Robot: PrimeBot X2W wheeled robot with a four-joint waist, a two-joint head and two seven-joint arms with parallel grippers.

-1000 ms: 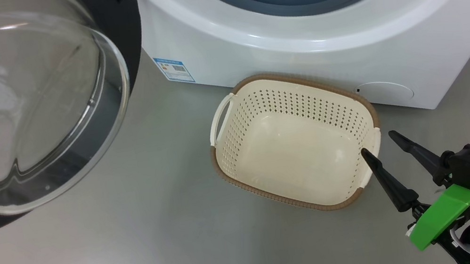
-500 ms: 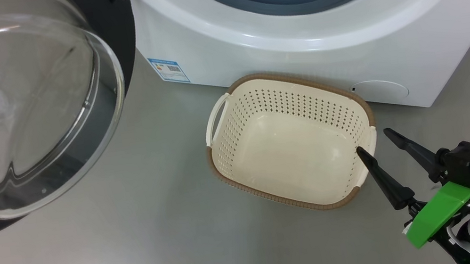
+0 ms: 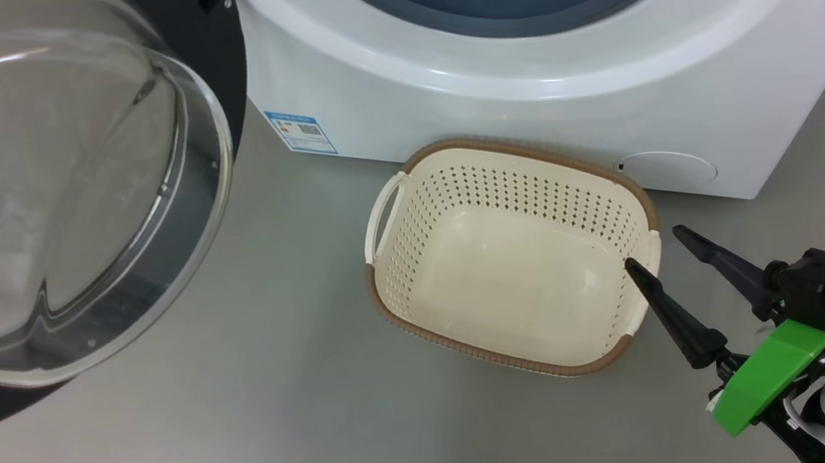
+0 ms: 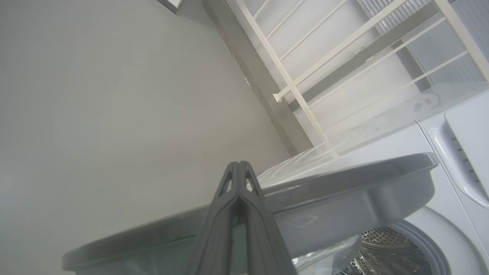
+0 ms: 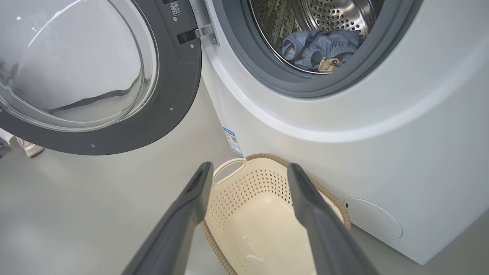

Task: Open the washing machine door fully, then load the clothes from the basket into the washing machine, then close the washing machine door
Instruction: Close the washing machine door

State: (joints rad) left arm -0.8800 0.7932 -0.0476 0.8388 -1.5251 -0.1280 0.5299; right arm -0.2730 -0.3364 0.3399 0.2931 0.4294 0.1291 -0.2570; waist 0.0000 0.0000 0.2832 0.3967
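So the washing machine door [image 3: 36,185] is swung wide open to the left, the basket [image 3: 523,192] sits empty on the floor [image 3: 244,427] just in front of the washing machine [image 3: 521,79], and the clothes [image 5: 317,49] are a blue heap inside the steel drum, close to the front lip. Loading looks done, which leaves the door to close. The left end effector [image 4: 238,166] is clenched tight on nothing, with its tips up by the door's outer edge; whether it's actually touching is hard to tell from the wrist view. The right end effector [image 3: 651,246] is spread wide and empty, hovering over the basket's near right corner. What could go wrong: shoving a glossy rim with two pinched fingertips is a good way to slide off and leave the door half shut. That heap so near the gasket could also get a sleeve pinched in the seal. And if the right arm lifts, it might end up in the door's swing path.
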